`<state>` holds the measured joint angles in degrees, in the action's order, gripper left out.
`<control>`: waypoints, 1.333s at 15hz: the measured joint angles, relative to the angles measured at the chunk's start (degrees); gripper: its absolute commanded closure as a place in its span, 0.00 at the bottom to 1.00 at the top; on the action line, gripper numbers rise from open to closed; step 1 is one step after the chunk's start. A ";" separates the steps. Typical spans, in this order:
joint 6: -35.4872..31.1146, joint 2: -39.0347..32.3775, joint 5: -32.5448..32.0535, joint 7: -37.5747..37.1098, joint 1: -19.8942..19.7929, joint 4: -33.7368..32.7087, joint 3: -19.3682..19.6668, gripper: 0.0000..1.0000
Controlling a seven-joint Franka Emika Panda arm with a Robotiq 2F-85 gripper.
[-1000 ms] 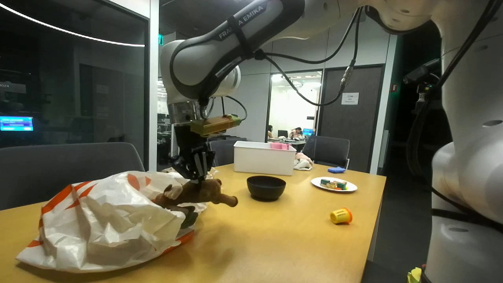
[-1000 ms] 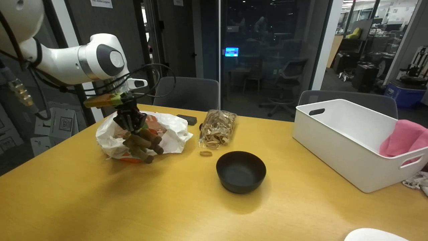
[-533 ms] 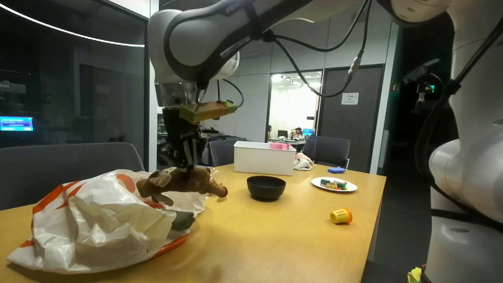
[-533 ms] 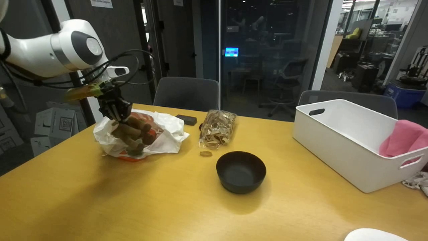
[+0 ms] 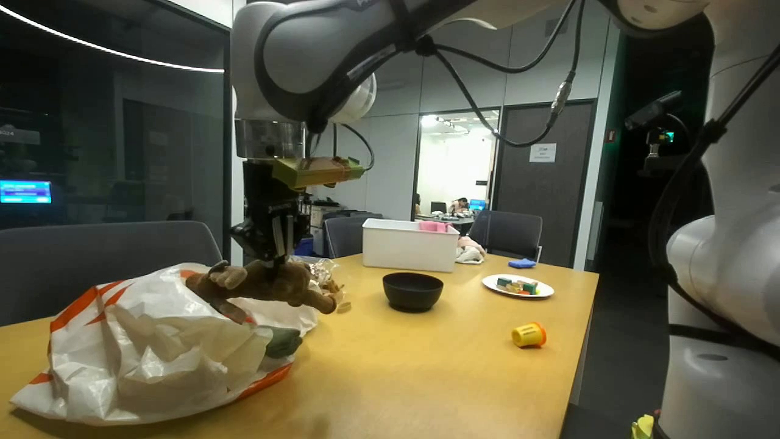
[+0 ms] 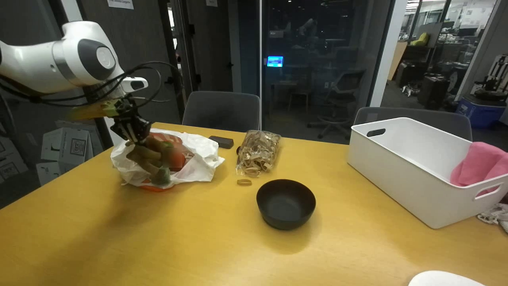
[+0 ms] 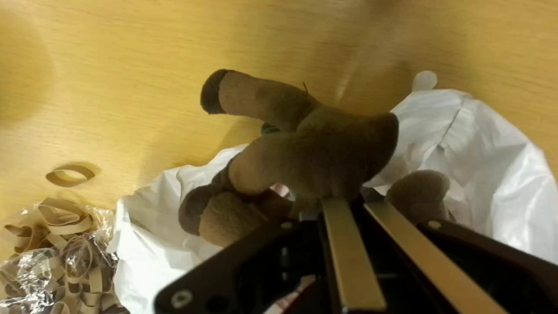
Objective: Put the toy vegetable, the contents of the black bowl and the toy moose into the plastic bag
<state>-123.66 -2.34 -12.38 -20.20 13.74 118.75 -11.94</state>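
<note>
The brown plush moose (image 5: 262,285) hangs from my gripper (image 5: 277,261) over the mouth of the white and orange plastic bag (image 5: 152,353). In the wrist view the jaws (image 7: 351,203) are shut on the moose (image 7: 322,150), its legs pointing to the left. The other exterior view also shows the moose (image 6: 145,158) over the bag's opening (image 6: 204,153). A dark green item (image 5: 283,342), possibly the toy vegetable, lies at the bag's mouth. The black bowl (image 6: 285,204) stands upright, with no contents visible inside.
A clear packet of brown rubber bands (image 6: 258,153) lies beside the bag, with one loose band (image 6: 244,182) near it. A black block (image 6: 221,142), a white bin (image 6: 397,171), a plate with small blocks (image 5: 490,282) and a yellow cup (image 5: 529,335) are on the table.
My gripper has carried the moose farther over the bag, leftward in both exterior views. The bag shifted slightly the same way. The bowl has not moved.
</note>
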 measured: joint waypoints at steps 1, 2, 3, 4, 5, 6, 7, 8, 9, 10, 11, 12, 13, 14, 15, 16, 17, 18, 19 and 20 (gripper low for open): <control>-2.24 -0.53 -0.09 0.50 -0.48 0.44 0.39 0.97; -4.64 -1.16 -0.15 0.80 -0.89 0.86 0.68 0.97; -6.82 -1.85 -0.14 0.82 -1.11 1.08 0.80 0.96; -8.64 -2.59 0.27 0.82 -1.13 1.17 0.80 0.97; -10.31 -3.25 0.84 0.83 -1.07 1.22 0.70 0.98; -12.19 -3.90 1.58 0.84 -0.95 1.33 0.53 0.98; -14.08 -4.54 2.39 0.85 -0.75 1.44 0.32 0.98; -15.51 -5.16 3.01 0.85 -0.47 1.50 0.10 0.98; -16.66 -5.73 3.37 0.85 -0.19 1.57 -0.05 0.98; -17.70 -6.21 3.61 0.85 0.03 1.69 -0.07 0.98; -18.55 -6.66 3.70 0.83 0.11 1.79 -0.06 0.98; -19.34 -7.02 3.79 0.81 0.10 1.90 0.11 0.98; -20.04 -7.25 4.20 0.91 -0.09 2.01 0.50 0.98; -20.93 -7.29 5.12 1.58 -0.60 2.21 1.03 0.98; -22.13 -7.27 6.37 2.81 -1.42 2.37 1.68 0.98; -23.35 -7.23 8.33 4.60 -2.55 2.47 2.35 0.98; -24.38 -7.20 10.65 6.91 -3.97 2.49 3.07 0.98; -24.94 -7.18 13.03 9.50 -5.53 2.48 3.79 0.98; -25.28 -7.17 15.34 12.11 -6.99 2.46 4.32 0.98; -25.36 -7.17 17.81 14.73 -8.35 2.43 4.68 0.98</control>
<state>-149.02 -9.52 5.43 -5.47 5.40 121.17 -7.25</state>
